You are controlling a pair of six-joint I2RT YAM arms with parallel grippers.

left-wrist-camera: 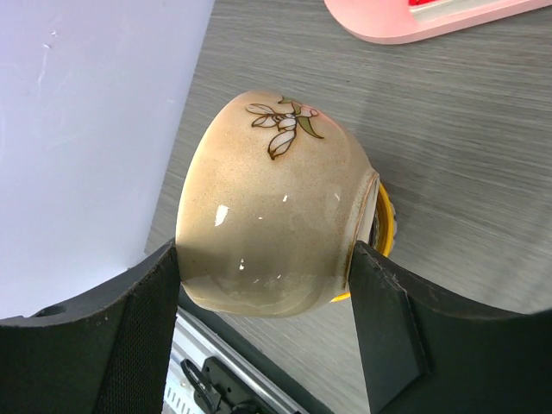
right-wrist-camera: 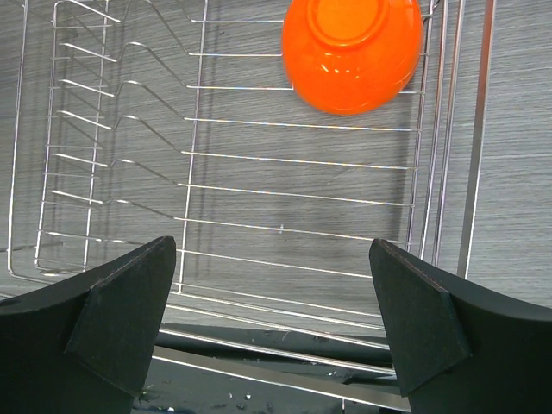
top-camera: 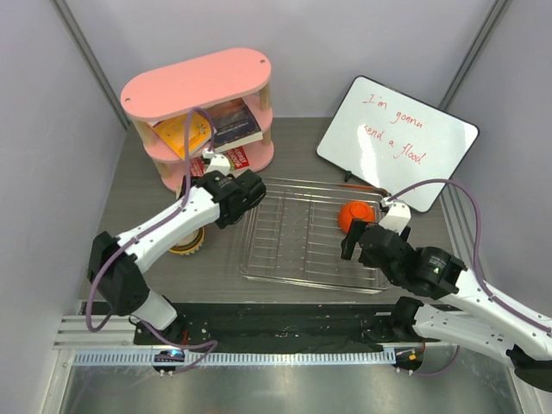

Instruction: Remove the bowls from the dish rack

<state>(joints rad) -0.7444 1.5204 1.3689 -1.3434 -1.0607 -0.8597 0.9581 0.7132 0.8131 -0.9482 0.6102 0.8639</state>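
Note:
In the left wrist view my left gripper (left-wrist-camera: 266,259) is shut on a cream bowl (left-wrist-camera: 267,207) with a flower painted on it. The bowl lies on its side between the fingers, high above a yellow bowl (left-wrist-camera: 385,226) on the table. In the top view the yellow bowl (top-camera: 185,245) sits left of the dish rack (top-camera: 259,259), and the gripper hides the cream bowl. An orange-red bowl (top-camera: 355,213) lies upside down at the rack's far right, and it also shows in the right wrist view (right-wrist-camera: 352,53). My right gripper (top-camera: 352,241) is open and empty over the rack's near right bars (right-wrist-camera: 293,185), short of the bowl.
A pink oval shelf (top-camera: 200,86) with books stands at the back left, its base (left-wrist-camera: 414,21) close behind the yellow bowl. A whiteboard (top-camera: 397,142) leans at the back right. Walls close in on the left and right. A black rail (top-camera: 285,323) runs along the near edge.

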